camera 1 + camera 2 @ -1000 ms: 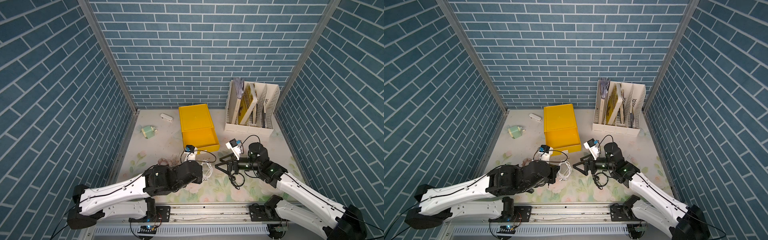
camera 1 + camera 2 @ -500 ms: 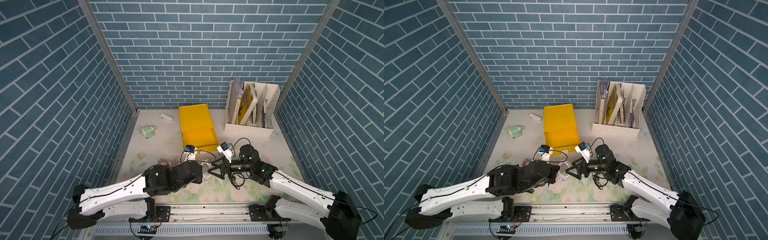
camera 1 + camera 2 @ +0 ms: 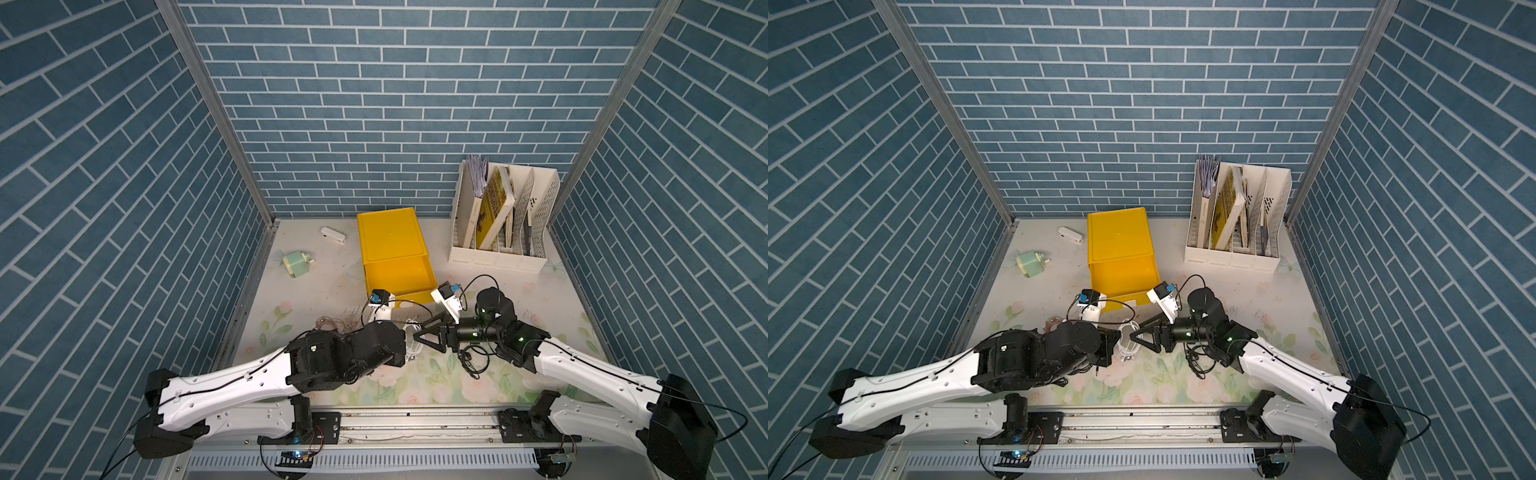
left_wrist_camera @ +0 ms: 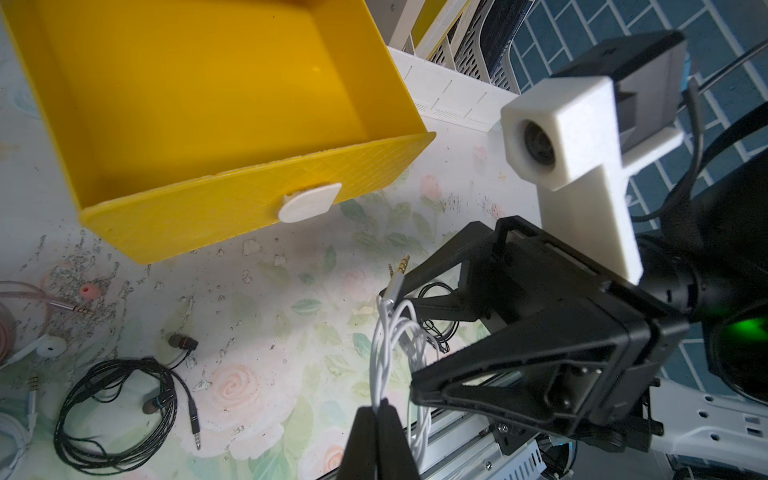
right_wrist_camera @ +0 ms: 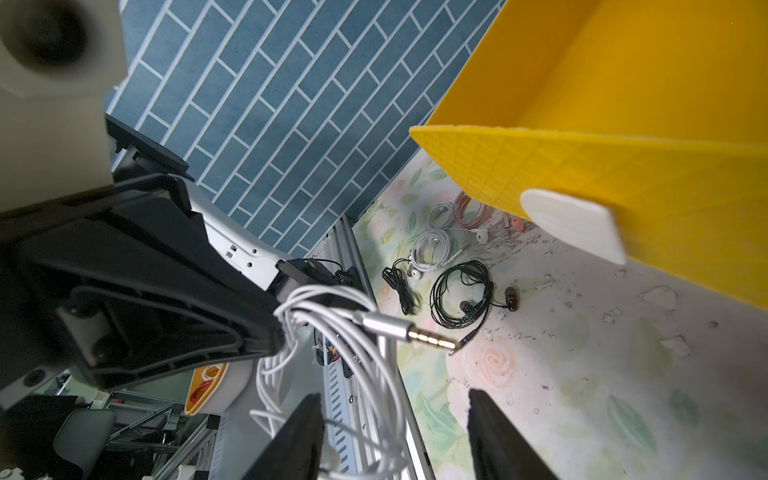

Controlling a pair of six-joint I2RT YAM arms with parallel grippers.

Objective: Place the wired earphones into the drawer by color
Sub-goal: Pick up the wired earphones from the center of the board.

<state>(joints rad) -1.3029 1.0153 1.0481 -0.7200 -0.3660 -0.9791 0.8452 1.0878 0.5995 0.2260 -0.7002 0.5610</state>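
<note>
White earphone coil, one, held in the air near the pulled-out, empty-looking drawer, pinched in the closed left gripper, the right gripper with jaws apart about its loops; black coil and others lie unsorted on the mat, sorting judged barely begun.

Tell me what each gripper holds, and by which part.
Left gripper pinches the white earphones by their bunched cable loops. Right gripper holds nothing; its jaws stand open around the loops.
</note>
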